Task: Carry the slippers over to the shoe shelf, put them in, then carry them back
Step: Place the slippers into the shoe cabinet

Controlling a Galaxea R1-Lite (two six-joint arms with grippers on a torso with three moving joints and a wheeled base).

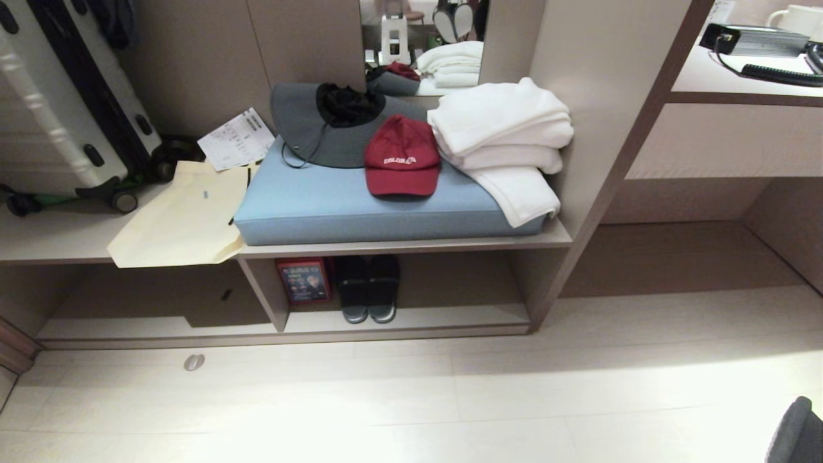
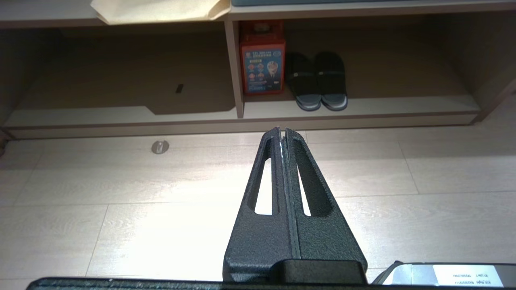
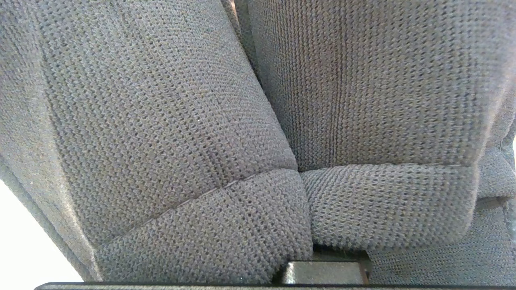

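The slippers (image 3: 258, 133) are two soft, flat, dark grey ones made of knitted cloth, each with a wide band sewn across it. They sit side by side and touch each other, and one dark grey edge of them (image 1: 800, 431) shows low down above the pale floor, well apart from the shelf. The shoe shelf (image 1: 450, 316) is a low, wide, open-front box of beige wood with a pale bottom board (image 2: 403, 105) and one upright board that splits it into a left part and a right part.
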